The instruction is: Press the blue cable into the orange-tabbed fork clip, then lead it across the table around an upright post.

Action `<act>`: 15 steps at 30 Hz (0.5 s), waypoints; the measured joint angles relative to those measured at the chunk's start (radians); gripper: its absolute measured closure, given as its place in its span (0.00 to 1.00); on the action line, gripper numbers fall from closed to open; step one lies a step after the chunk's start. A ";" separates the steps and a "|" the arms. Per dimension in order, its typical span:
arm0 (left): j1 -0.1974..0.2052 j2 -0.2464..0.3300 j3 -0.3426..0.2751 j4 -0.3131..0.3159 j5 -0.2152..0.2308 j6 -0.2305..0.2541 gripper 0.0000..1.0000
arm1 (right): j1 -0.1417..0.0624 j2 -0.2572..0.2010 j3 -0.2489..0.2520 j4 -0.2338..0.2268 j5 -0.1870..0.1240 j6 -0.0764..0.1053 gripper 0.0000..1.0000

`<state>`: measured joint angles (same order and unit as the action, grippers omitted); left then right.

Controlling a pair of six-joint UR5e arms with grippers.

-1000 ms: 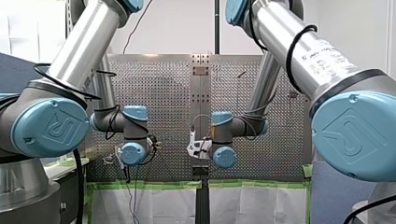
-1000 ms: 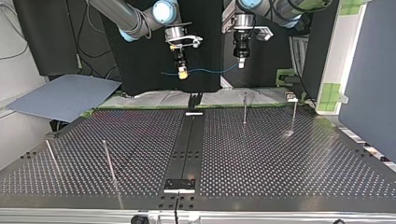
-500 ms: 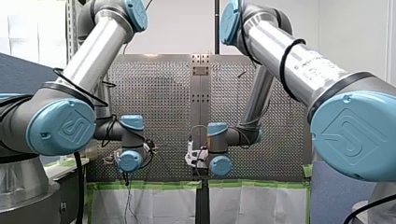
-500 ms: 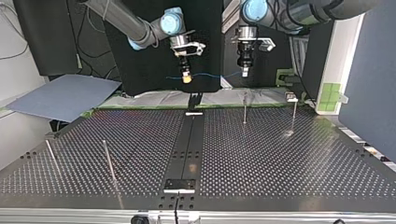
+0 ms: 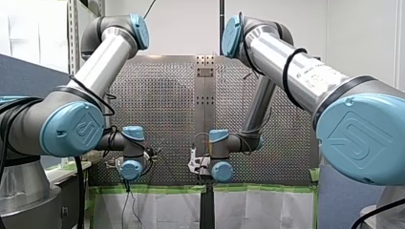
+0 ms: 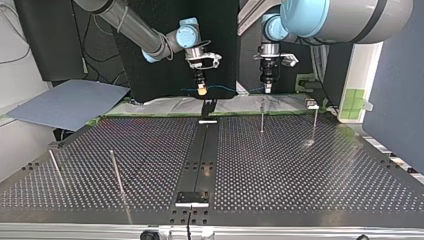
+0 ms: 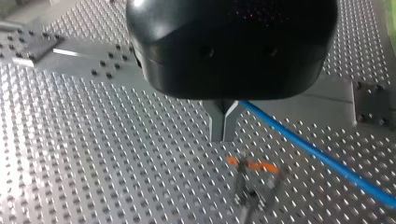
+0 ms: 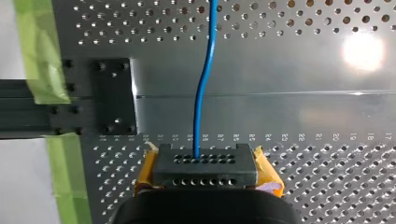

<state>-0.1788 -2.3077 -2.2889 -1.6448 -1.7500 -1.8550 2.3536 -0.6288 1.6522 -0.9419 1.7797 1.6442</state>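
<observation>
change: both arms are sinking toward the worktop (image 7: 93, 154)
left fingers (image 7: 217, 126): pinching blue cable (image 7: 322, 157) above orange-tabbed clip (image 7: 252, 165)
right fingers (image 8: 147, 175): pinching it too
meaning: pressing-in is nearing

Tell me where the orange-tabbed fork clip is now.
The clip stands on the table, in the left wrist view ahead of my left gripper, beside the blue cable.

orange-tabbed fork clip (image 7: 250, 170) blurred ahead of left tool (image 7: 223, 135), blue cable (image 7: 317, 156) cut off by view's edge
</observation>
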 joint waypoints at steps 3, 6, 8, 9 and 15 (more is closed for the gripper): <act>0.026 -0.026 0.004 0.001 0.013 -0.009 1.00 | -0.004 0.000 -0.026 0.007 0.000 0.000 1.00; 0.051 -0.051 0.006 0.002 0.028 -0.011 1.00 | -0.005 0.000 -0.044 0.011 0.001 0.000 1.00; 0.070 -0.070 0.007 0.003 0.039 -0.007 1.00 | -0.006 0.000 -0.052 0.014 0.001 0.000 1.00; 0.078 -0.078 0.008 0.004 0.045 -0.006 1.00 | -0.006 0.000 -0.056 0.016 0.001 0.000 1.00; 0.136 -0.135 0.026 0.003 0.097 -0.003 1.00 | -0.007 0.000 -0.064 0.019 0.001 -0.001 1.00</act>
<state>-0.0429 -2.4427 -2.2625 -1.6422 -1.6532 -1.8579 2.3470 -0.6284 1.5880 -0.9225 1.7811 1.6429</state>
